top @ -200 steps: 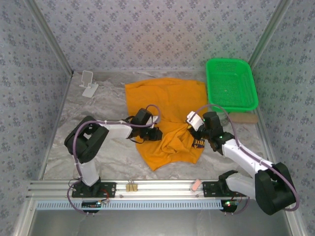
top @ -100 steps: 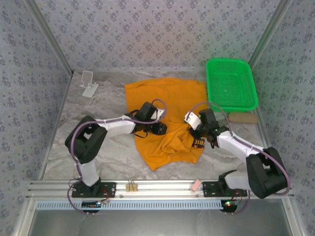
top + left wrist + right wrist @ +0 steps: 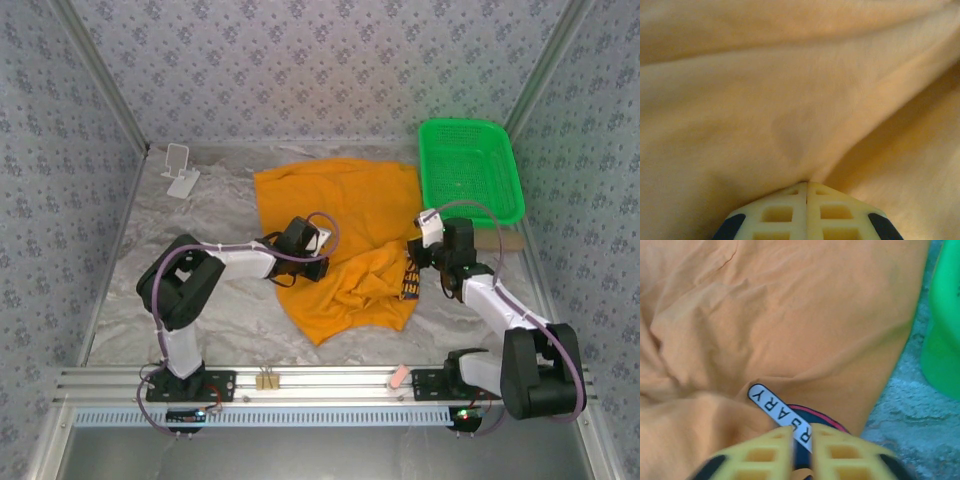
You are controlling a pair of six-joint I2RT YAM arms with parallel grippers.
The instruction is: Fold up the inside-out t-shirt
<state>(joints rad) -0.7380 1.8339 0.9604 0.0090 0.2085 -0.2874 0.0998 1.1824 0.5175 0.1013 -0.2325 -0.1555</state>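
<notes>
The orange t-shirt (image 3: pixel 340 215) lies wrinkled across the middle of the table, and a strip of its dark-and-white lettered print (image 3: pixel 409 285) shows at its right edge. My left gripper (image 3: pixel 322 268) rests on the shirt's left-centre. In the left wrist view its fingertips (image 3: pixel 806 184) are pressed together, and a crease of orange cloth (image 3: pixel 790 125) puckers into them. My right gripper (image 3: pixel 412 262) is at the shirt's right edge. In the right wrist view its jaws (image 3: pixel 802 432) are slightly parted over the fabric, with the white lettered print (image 3: pixel 775 407) running between them.
A green mesh basket (image 3: pixel 505 160) stands at the back right, its wall (image 3: pixel 945 330) close beside the right gripper. A white stand (image 3: pixel 180 170) sits at the back left. A brown flat object (image 3: pixel 500 240) lies behind the right arm. Small clips (image 3: pixel 266 380) sit on the front rail.
The right gripper has moved right and back, drawing the shirt's printed edge with it and spreading the bunched cloth. The left gripper moved back slightly and closed on the cloth.
</notes>
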